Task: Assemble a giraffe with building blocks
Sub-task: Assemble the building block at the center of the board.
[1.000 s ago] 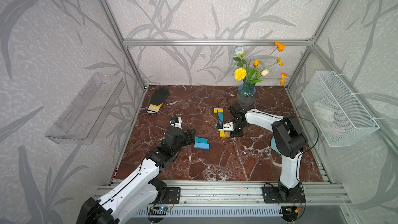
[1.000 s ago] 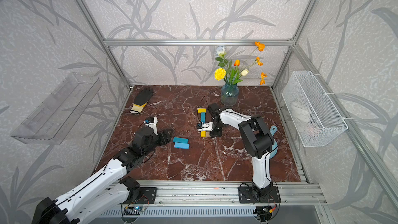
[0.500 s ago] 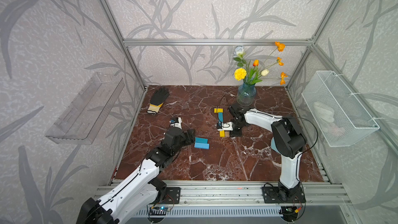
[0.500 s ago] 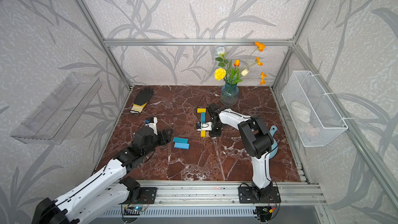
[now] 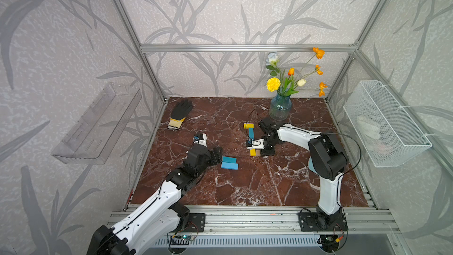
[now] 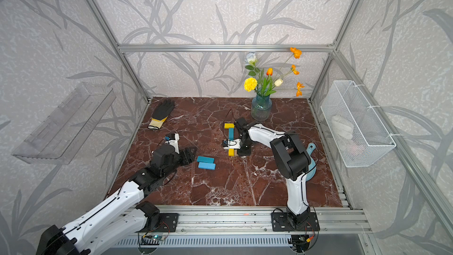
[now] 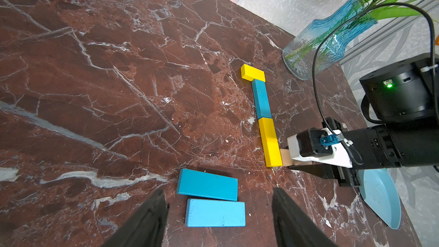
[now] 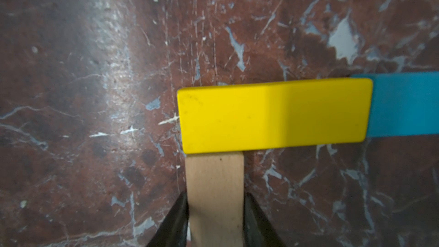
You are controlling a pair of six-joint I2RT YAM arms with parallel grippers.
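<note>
Four blocks in: right gripper (image 8: 215,222) has jaws clamped on the tan block (image 8: 215,174), butting it against the yellow neck block (image 8: 273,115) as body for the giraffe (image 5: 251,132). Meanwhile the left gripper (image 7: 218,210) hovers, jaws apart, by two blue blocks (image 7: 207,185), probably legs next.

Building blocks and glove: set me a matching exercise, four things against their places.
1 tan block
2 short yellow block
3 two loose blue blocks
4 black glove

a table's far left corner
b gripped by the right end effector
c lying crosswise, nearest the vase
d side by side before the open left end effector

Pairs: 1-b, 2-c, 3-d, 4-a
</note>
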